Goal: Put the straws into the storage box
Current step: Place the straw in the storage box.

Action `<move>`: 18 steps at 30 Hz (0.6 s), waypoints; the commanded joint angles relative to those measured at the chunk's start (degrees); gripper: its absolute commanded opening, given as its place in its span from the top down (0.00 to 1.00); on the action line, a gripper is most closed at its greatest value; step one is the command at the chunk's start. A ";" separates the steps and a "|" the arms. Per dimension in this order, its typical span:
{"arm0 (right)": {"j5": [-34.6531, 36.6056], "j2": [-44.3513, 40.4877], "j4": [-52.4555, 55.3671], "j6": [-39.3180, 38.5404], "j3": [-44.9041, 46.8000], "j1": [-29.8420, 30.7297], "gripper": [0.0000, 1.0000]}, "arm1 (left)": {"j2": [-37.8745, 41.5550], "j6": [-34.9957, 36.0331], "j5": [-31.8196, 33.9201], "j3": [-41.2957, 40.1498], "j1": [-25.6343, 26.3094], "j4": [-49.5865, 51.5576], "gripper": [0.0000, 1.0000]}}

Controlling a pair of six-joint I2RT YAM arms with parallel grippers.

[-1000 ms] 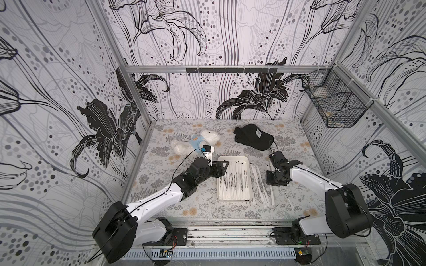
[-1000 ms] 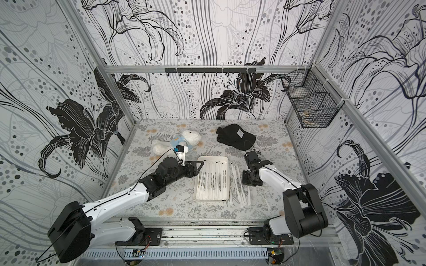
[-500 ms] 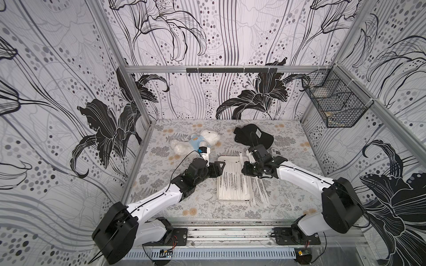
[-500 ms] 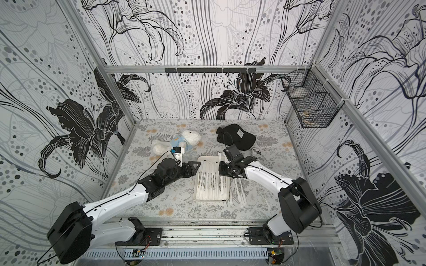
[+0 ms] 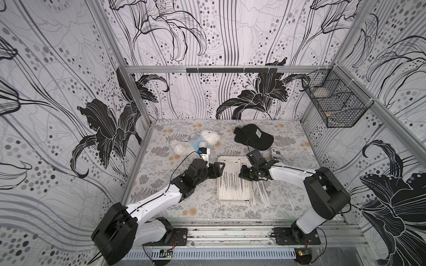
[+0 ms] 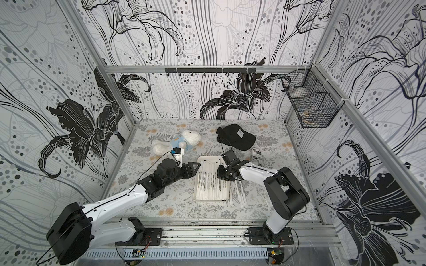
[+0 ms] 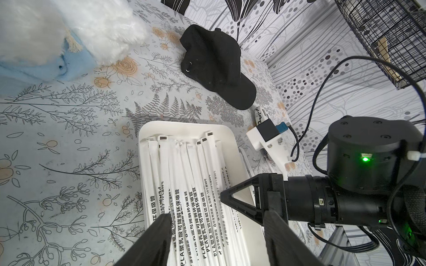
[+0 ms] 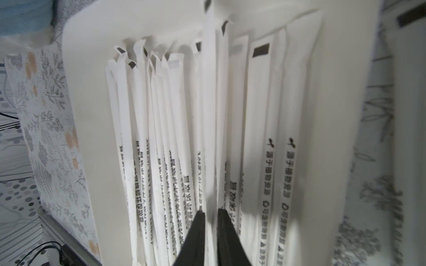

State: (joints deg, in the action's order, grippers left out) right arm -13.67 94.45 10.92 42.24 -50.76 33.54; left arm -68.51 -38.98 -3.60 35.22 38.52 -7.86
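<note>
Midway through the job, work centres on the box [image 5: 230, 159], which lies flat near the middle of a floral table [image 5: 161, 200] in both top views. On the right wall hangs a wire basket [image 5: 334, 101], which plays no part. Behind the box lie a black cap [image 5: 253, 139] and a white plush [image 5: 207, 138], both well apart from the work.

The right gripper [image 8: 208, 213] hangs low over the right side of the box. Its jaws are narrow around one straw [image 8: 210, 92] that runs lengthwise above the others. The left gripper [image 7: 216, 241] hovers at the box's left rim, jaws wide and empty.

Most of the straws [image 5: 232, 184] already lie in the box, packed side by side along its length. A smaller loose bunch [image 5: 260, 195] lies on the table just beside the box's right rim, fanned a little, with some reaching past its near end. A short printed packet [image 5: 274, 154] sits near the box's far right corner and is not one of them.

The step in hand looks like the drop, since the held straw is lined up with the rest and sits over the box floor. On that reading, the next move calls for the jaws to part enough to let it fall flat. A lift clear and a swing out to the loose bunch would follow. There, a thin paper sleeve lying flat on the table will want a low, square pinch across its width. The risk is a straw clinging to a finger or landing across the rim.
</note>
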 commanded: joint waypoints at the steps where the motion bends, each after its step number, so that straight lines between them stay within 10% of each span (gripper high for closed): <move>1: 2.98 0.65 3.12 -1.37 -1.06 0.56 0.78 | 0.11 0.13 -0.18 -0.59 -0.19 -1.87 0.32; 18: 12.08 -15.70 25.25 -14.63 4.07 -10.22 0.79 | -1.09 8.31 6.53 5.28 1.24 9.75 0.32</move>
State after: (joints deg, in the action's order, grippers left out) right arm -5.76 78.89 26.96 33.47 -49.25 24.69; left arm -68.77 -34.72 -0.03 37.52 38.85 -1.17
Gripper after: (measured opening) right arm 0.205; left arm 0.682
